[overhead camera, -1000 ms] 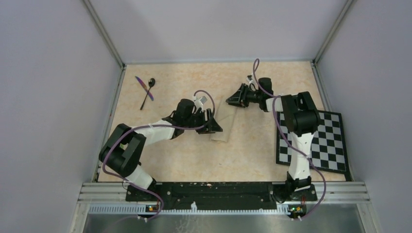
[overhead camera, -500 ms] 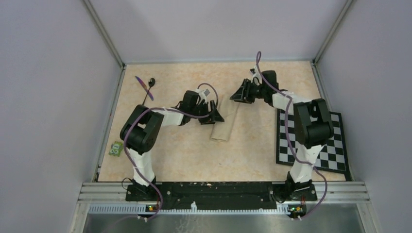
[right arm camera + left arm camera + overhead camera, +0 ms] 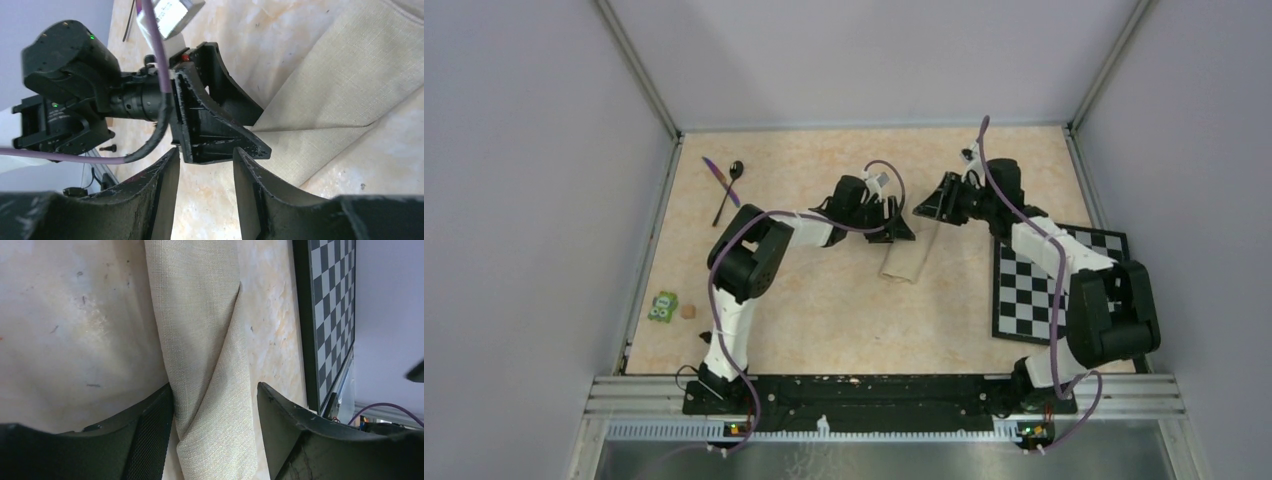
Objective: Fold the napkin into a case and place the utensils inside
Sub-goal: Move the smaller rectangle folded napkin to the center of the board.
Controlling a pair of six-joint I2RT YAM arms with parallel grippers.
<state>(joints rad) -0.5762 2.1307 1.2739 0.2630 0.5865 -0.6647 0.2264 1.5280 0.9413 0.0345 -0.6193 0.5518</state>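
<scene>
The left gripper (image 3: 214, 390) stands apart, its fingers straddling the middle of the napkin (image 3: 907, 255), a narrow folded strip lying mid-table. The right gripper (image 3: 205, 152) faces it, jaws apart and empty. The spoon (image 3: 727, 195) and knife (image 3: 721, 180) lie crossed at the far left, well apart from the cloth

The left arm (image 3: 727, 335) and right arm (image 3: 1049, 250) look alike: white tubular links alternate with bulky black joint housings, and each rises from a black base. A thin purple cable (image 3: 152, 40) runs along each arm in loose loops. The left gripper (image 3: 215, 392) has matte black, wedge-shaped fingers (image 3: 150, 440), one with a fine mesh texture on its inner face. A small white block (image 3: 172, 12) sits above its round black wrist, which carries tiny green lights. The right gripper (image 3: 202, 157) has black fingers flecked with pale scuffs.
</scene>
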